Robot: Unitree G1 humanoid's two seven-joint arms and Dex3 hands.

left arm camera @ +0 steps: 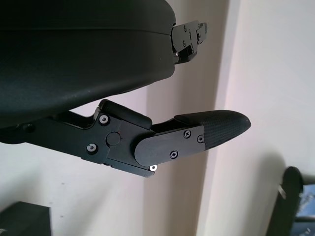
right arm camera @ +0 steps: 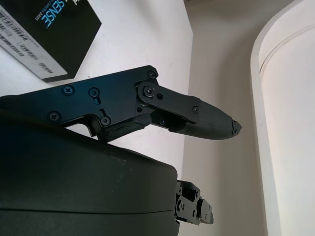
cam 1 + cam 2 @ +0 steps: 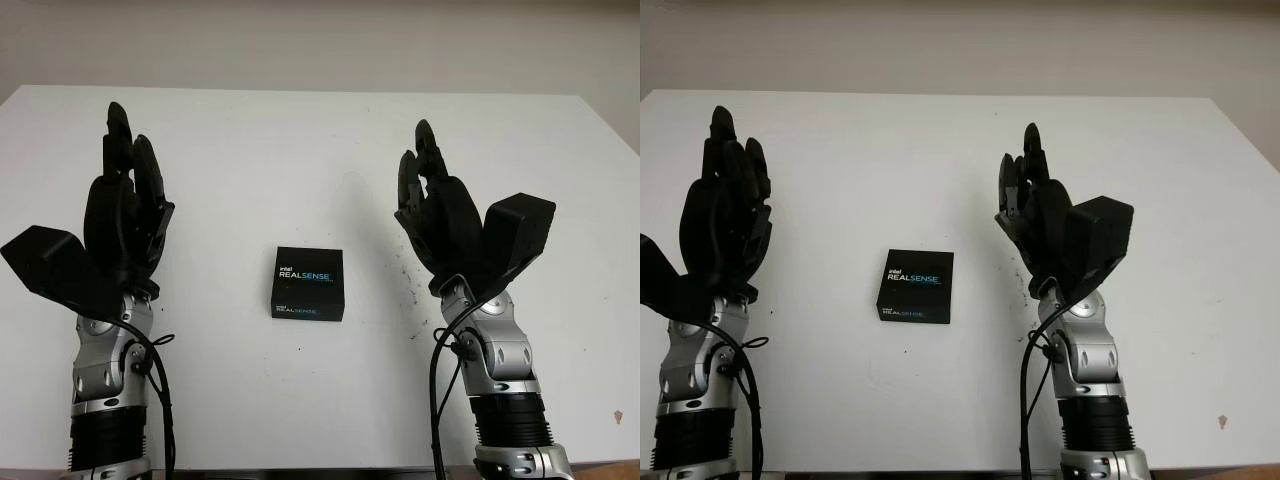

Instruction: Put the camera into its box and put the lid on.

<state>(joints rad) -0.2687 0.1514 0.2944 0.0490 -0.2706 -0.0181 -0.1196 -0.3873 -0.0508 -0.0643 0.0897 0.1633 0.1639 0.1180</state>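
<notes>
- The white table (image 3: 300, 150) carries everything, with wide bare surface on all sides; its far edge runs along the 12 o'clock side against the wall and its near edge runs at 6 o'clock under the forearms.
- The left hand (image 3: 125, 205) is raised above the table at about 9 o'clock from the box, fingers extended upward, open and holding nothing.
- The right hand (image 3: 435, 205) is raised at about 3 o'clock from the box, likewise open and empty, fingers pointing toward 12 o'clock.
- The black RealSense box (image 3: 308, 283) sits on the table between the two hands, a little nearer the 6 o'clock edge than they are. It looks closed, with its printed lid face up. It is almost square, so neither axis is clearly the long one; its sides run nearly parallel with the table edges.
- From the right hand the box lies toward 8 o'clock; from the left hand it lies toward 4 o'clock. The right hand looks slightly nearer, though the gap is similar on both sides.
- No loose camera or separate lid can be seen on the table, so my judgement is that the box already stands shut and the packing appears done, or the camera lies inside out of sight.
- Nothing stands near the box, so either hand could come down on it from its own side without obstruction.
</notes>
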